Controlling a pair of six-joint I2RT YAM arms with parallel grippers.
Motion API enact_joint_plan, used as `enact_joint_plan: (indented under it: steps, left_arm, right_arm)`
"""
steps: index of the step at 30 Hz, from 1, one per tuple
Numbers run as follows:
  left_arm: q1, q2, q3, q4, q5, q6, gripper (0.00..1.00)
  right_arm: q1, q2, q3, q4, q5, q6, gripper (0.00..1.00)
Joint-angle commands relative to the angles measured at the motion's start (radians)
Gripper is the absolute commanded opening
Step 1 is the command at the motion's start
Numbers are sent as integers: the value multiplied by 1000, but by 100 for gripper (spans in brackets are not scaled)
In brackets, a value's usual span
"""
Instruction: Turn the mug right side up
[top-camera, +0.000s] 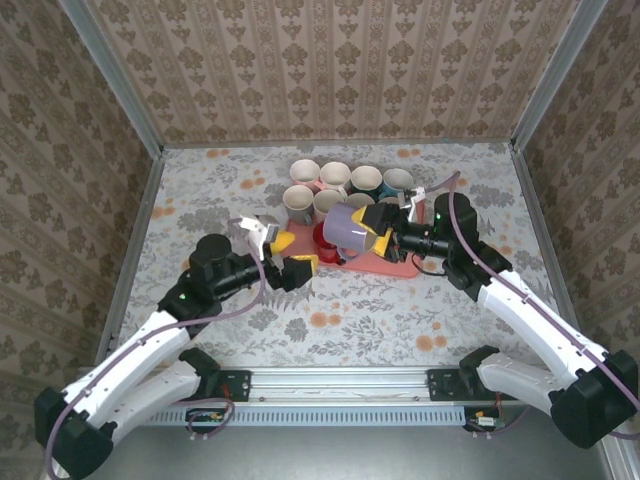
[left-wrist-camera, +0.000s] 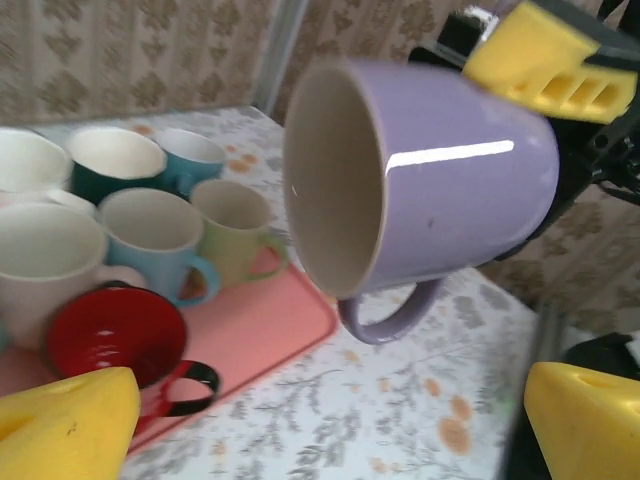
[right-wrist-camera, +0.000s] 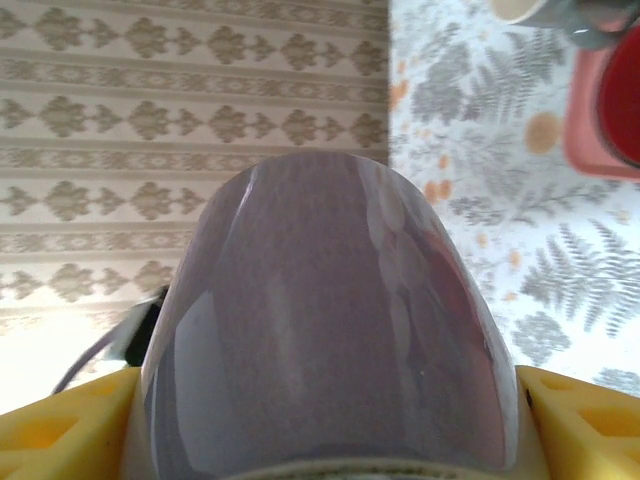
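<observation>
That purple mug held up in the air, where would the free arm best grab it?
Probably by the upper rim, coming from the left gripper, one finger inside. The purple mug lies sideways with its mouth facing that open gripper, its handle hangs underneath, and the right gripper clamps the closed end.

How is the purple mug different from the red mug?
The purple mug is lilac outside and pale inside; the red mug is red inside too. The purple mug is up in the air, gripped by the right tool; the red mug sits on the pink tray. The purple mug is tipped on its side. Both have one handle.
</observation>
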Motion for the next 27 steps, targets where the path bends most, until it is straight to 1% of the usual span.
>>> enact_joint_plan:
  steps: [1,6,10,13,15,20,24,25,27]
  left_arm:
    - [17,56,-66,298,196,-201,99]
    - [17,183,-110,654,285,-323,95]
    - [17,255,-131,867,360,-372,93]
    - [18,284,-157,961,360,-376,93]
    - [17,317,-159,1005,373,-390,90]
    - [17,424,-119,1132,461,-486,79]
    - [17,439,-116,1156,460,-497,71]
    - [17,435,-116,1158,461,-497,69]
    - [17,430,-112,1157,463,-496,60]
  right_arm:
    - [-1,-28,-2,270,-83,126,28]
    - [2,-35,-39,425,-86,222,24]
    - [13,-49,-46,459,-95,235,23]
    - [34,-48,-50,484,-107,238,23]
    - [47,-42,-50,516,-115,244,23]
    - [68,-19,-42,537,-135,246,23]
    - [85,1,-41,552,-152,240,23]
    - [86,3,-43,556,-154,241,23]
    - [88,5,-52,561,-154,240,23]
